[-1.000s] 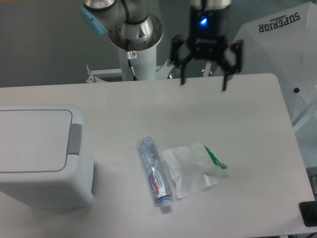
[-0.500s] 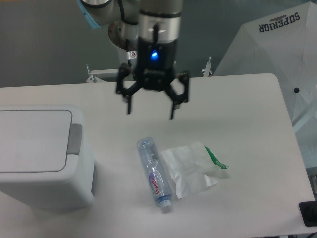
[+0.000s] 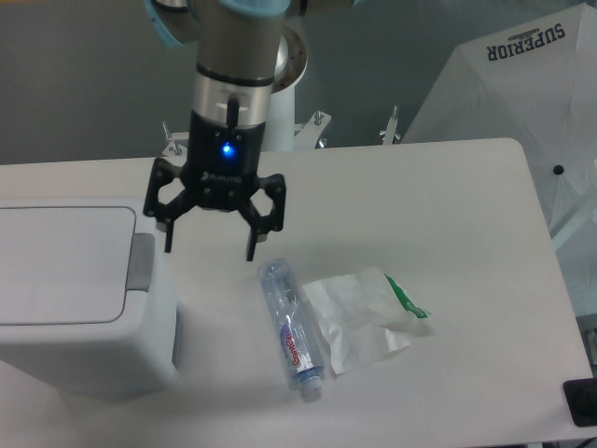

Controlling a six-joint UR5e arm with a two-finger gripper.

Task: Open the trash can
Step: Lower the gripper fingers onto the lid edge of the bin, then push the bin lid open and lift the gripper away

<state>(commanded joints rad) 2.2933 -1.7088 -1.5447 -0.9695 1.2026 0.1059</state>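
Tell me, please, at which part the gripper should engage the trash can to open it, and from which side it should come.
Best bet is the darker grey push tab on the right edge of the trash can lid. It faces up and the lid is flat and shut, so coming straight down from above looks sensible. The gripper hangs open just right of the tab, holding nothing.
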